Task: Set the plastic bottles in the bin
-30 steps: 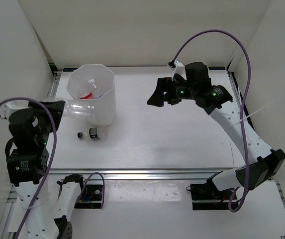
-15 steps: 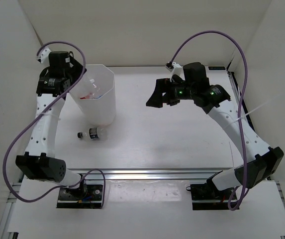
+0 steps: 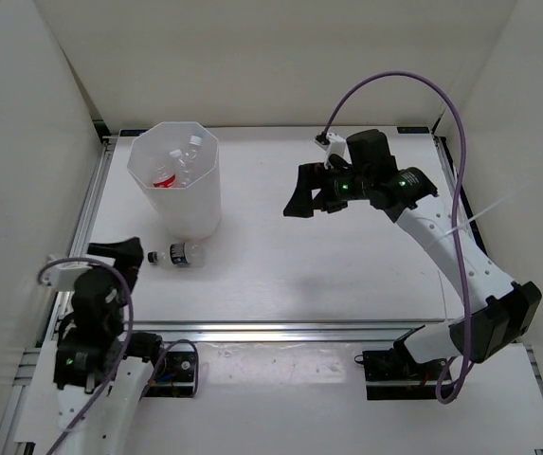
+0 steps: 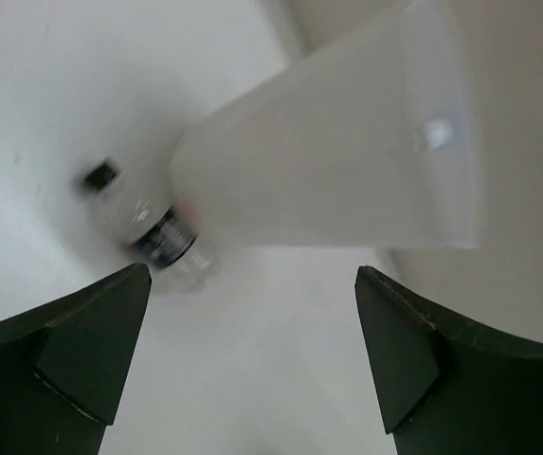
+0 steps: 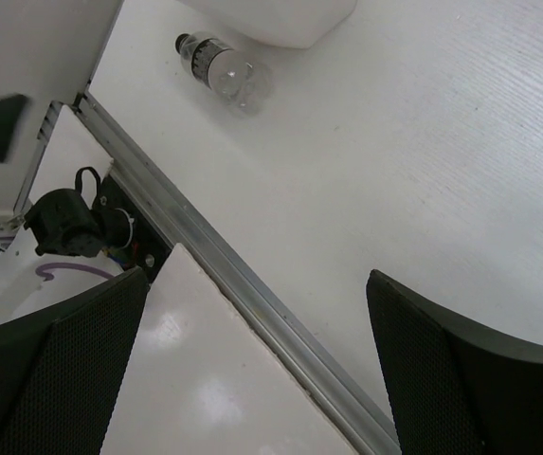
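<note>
The bottle (image 3: 178,254) lies on the tabletop (image 3: 328,265) at lower left, just below the bin (image 3: 203,204), axis sideways, cap toward the nearby left tool (image 3: 119,253), spread wide and empty; the right tool (image 3: 307,192), likewise empty, hangs well apart.

White links and black joint housings make up the left arm (image 3: 89,327) and the right arm (image 3: 461,256). A thin purple cable (image 3: 399,74) loops off each. Small green lights (image 3: 345,187) glow near the right wrist. The left gripper (image 4: 252,275) and right gripper (image 5: 257,275) have black wedge-shaped fingers (image 5: 53,379), finely textured on the right one.
</note>
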Controlling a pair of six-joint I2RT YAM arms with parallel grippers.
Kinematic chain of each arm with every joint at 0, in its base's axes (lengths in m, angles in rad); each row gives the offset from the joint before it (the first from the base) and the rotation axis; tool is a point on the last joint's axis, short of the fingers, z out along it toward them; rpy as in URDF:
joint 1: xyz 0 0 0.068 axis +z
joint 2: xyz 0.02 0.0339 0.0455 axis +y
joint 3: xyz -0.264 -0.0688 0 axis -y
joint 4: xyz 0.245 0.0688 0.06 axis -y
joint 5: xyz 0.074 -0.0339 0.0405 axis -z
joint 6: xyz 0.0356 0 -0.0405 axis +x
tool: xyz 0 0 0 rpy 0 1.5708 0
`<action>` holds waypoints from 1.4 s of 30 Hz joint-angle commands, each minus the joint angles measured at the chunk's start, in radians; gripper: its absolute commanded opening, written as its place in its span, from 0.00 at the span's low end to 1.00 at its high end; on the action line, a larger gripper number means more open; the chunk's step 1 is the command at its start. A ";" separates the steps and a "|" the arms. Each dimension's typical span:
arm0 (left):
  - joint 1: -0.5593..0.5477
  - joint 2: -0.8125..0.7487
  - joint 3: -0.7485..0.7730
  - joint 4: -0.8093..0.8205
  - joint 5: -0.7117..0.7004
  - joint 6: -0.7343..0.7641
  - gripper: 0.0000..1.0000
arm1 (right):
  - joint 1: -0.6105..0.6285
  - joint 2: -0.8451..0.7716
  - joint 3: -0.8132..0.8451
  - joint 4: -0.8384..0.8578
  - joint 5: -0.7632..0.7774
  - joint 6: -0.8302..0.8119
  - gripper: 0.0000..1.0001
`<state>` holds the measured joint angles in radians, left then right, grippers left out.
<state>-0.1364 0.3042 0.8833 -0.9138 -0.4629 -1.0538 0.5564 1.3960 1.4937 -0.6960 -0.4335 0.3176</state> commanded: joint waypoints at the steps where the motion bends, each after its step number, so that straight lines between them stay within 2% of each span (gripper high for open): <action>1: 0.000 0.006 -0.266 0.056 0.207 -0.222 1.00 | -0.004 -0.009 -0.006 0.016 -0.037 -0.008 1.00; 4: 0.000 0.024 -0.364 0.186 0.263 -0.233 1.00 | -0.004 0.009 -0.006 0.026 -0.078 0.003 1.00; 8: 0.000 0.177 -0.417 0.332 0.349 -0.242 1.00 | -0.004 0.018 -0.006 0.035 -0.090 0.012 1.00; 12: 0.069 0.309 -0.458 0.424 0.386 -0.233 1.00 | -0.004 -0.018 -0.016 0.026 -0.068 -0.009 1.00; 15: 0.164 0.367 -0.510 0.469 0.466 -0.233 1.00 | -0.004 -0.057 -0.055 0.015 -0.039 -0.029 1.00; 20: 0.259 0.389 -0.553 0.518 0.477 -0.222 1.00 | -0.004 -0.118 -0.105 -0.003 0.001 -0.058 1.00; 26: 0.323 0.538 -0.540 0.613 0.541 -0.179 1.00 | -0.004 -0.153 -0.128 -0.023 0.012 -0.068 1.00; 36: 0.324 0.803 -0.425 0.668 0.573 -0.133 1.00 | -0.004 -0.144 -0.119 -0.033 0.021 -0.068 1.00; 41: 0.324 0.832 -0.402 0.687 0.564 -0.156 1.00 | -0.004 -0.144 -0.119 -0.033 0.021 -0.068 1.00; 42: 0.324 0.842 -0.402 0.696 0.564 -0.156 0.97 | -0.004 -0.144 -0.130 -0.033 0.021 -0.068 1.00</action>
<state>0.1814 1.1366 0.4400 -0.2531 0.0914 -1.2160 0.5564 1.2606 1.3743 -0.7330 -0.4206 0.2756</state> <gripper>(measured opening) 0.978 0.998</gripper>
